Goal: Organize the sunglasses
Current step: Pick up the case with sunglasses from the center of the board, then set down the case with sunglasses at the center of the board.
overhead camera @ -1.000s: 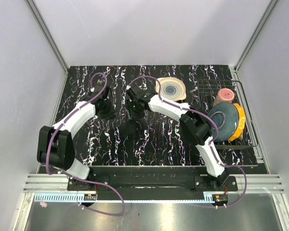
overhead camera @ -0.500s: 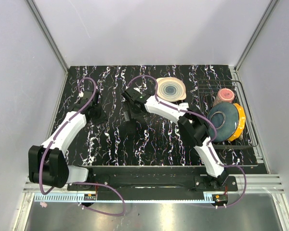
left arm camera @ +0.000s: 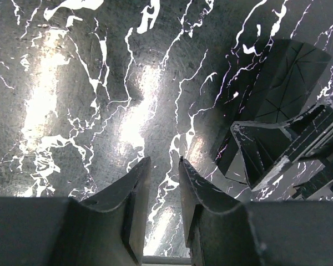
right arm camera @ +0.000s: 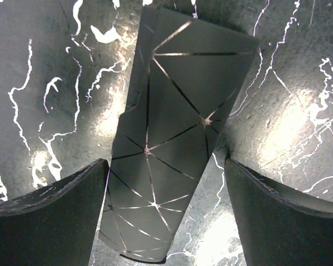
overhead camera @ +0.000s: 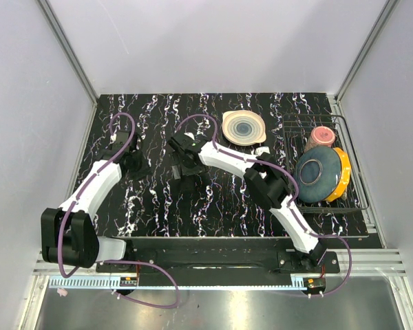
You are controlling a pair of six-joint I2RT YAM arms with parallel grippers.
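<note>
The sunglasses are out of view in every frame. A flat black case (right arm camera: 172, 122) with thin silver geometric lines lies on the marbled table (overhead camera: 227, 206). My right gripper (right arm camera: 165, 166) hangs over it, open wide, with the case's near end between the fingers; the left finger sits right at its edge and the right finger is well apart. From above, my right gripper (overhead camera: 184, 165) is left of centre. My left gripper (left arm camera: 164, 166) is open by a narrow gap with only bare table between its fingers. It stands left of the case (left arm camera: 283, 77), and from above my left gripper (overhead camera: 134, 163) is apart from the right one.
A beige plate with dark rings (overhead camera: 244, 127) lies at the back. A wire dish rack (overhead camera: 354, 199) on the right holds a blue plate (overhead camera: 319, 173), a yellow dish (overhead camera: 343, 172) and a pink cup (overhead camera: 322, 135).
My left arm has drawn back to the left, away from the case, and its jaws have parted slightly. My right gripper has opened wide and shifted a little left.
</note>
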